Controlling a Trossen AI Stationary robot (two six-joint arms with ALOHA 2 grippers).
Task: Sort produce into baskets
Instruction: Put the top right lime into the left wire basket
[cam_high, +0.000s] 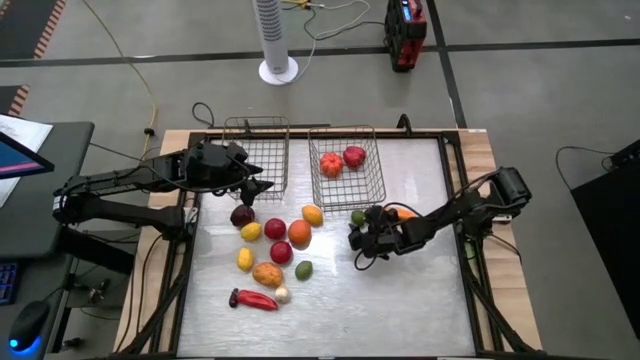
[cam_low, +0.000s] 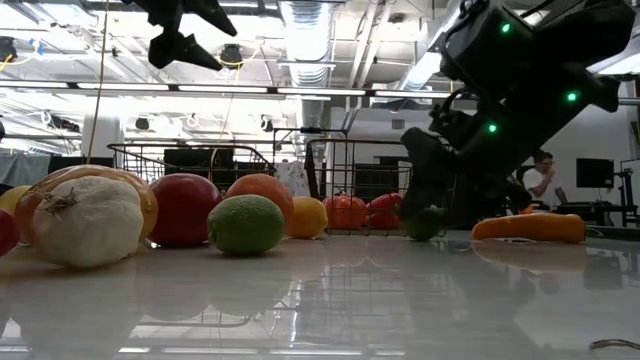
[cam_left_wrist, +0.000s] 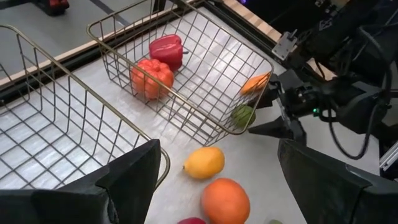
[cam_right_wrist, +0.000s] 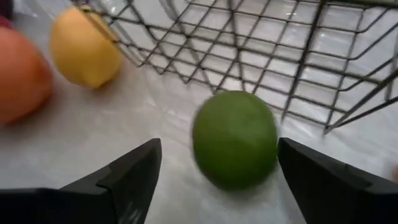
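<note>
Two wire baskets stand at the table's far side: the left basket (cam_high: 257, 150) and the right basket (cam_high: 348, 165), which holds a red pepper (cam_left_wrist: 166, 50) and an orange-red tomato (cam_left_wrist: 151, 78). My right gripper (cam_right_wrist: 217, 152) is open and low over the table. Its fingers stand on either side of a small green round (cam_right_wrist: 235, 146) that rests on the table just outside the right basket's near wall. My left gripper (cam_high: 258, 187) hangs open above the table by the left basket's near right corner. More produce lies on the table around (cam_high: 275, 245).
An orange carrot (cam_high: 405, 212) lies beside my right arm. A lemon (cam_left_wrist: 204, 162) and an orange (cam_left_wrist: 225, 200) lie just left of the green round. A red chili (cam_high: 254, 299) and garlic (cam_high: 282, 294) lie near the front. The table's right half has free room.
</note>
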